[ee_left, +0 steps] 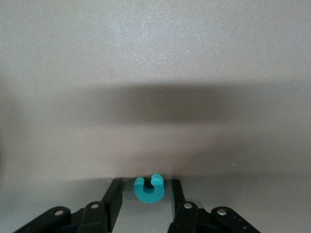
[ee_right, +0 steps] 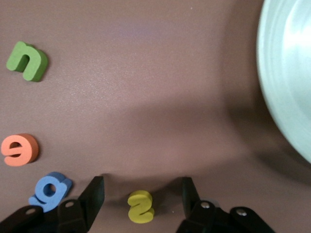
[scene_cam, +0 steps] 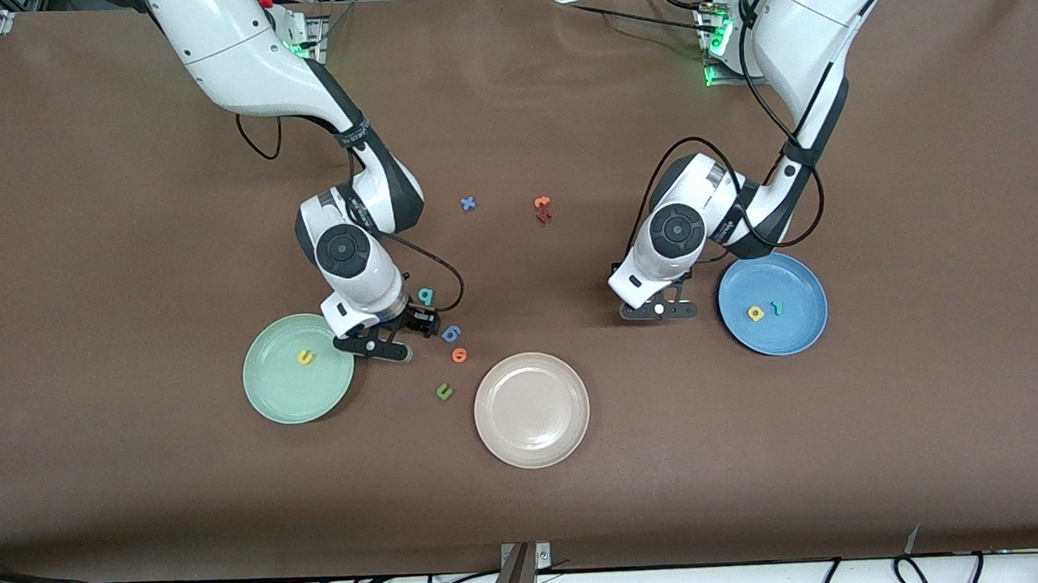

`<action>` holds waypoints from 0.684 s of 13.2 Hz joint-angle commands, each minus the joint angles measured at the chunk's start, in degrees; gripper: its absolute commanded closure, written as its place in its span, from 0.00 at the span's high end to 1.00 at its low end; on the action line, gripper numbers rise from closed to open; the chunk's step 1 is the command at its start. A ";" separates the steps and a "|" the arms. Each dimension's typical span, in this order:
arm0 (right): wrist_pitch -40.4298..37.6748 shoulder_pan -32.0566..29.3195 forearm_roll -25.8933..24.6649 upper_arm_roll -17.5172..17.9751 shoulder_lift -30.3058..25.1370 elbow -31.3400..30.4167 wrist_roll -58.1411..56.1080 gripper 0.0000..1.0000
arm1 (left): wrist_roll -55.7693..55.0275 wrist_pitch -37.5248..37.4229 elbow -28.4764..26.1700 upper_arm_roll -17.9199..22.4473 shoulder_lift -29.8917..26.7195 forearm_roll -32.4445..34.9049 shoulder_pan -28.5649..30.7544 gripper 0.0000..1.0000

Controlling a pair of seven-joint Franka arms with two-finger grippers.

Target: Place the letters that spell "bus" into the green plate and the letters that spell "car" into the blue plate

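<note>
In the front view the small teal foam c (ee_left: 149, 188) and small yellow foam s (ee_right: 141, 207) are hidden under the grippers. The right wrist view's edge cuts off the round pale-green plate (ee_right: 284, 87).

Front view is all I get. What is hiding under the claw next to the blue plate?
Observer: A teal c lies on the table, between the open fingers of the left gripper.
Operator: And the claw by the green plate?
Observer: The right gripper is down over a yellow s, with its fingers open on either side and not touching it.
</note>
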 commanded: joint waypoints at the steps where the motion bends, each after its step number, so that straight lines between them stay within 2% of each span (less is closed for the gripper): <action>1: 1.33 -0.42 0.49 1.58 -0.41 -0.56 -0.23 0.73 | -0.34 0.96 -0.77 0.01 0.12 -1.16 0.32 0.48; 3: 1.33 -0.42 0.49 2.02 -0.41 -0.56 -0.23 0.73 | -0.34 1.32 -0.77 0.01 0.20 -1.16 0.32 0.24; 4: 1.33 -0.42 0.49 2.11 -0.32 -0.56 -0.32 0.73 | -0.69 1.32 -0.77 0.01 0.12 -1.24 0.32 0.08; 5: 1.33 -0.42 0.49 2.11 -0.23 -0.56 -0.41 0.73 | -0.69 0.88 -0.77 0.01 -0.06 -1.24 0.32 0.00; 7: 1.33 -0.42 0.49 2.02 -0.23 -0.65 -0.67 0.72 | -0.69 0.00 -0.33 0.01 -1.02 -1.16 0.23 0.00; 9: 1.33 -0.51 0.49 2.02 -0.23 -0.91 -1.90 0.58 | 0.62 -6.20 1.68 0.19 -3.91 -1.07 0.84 0.00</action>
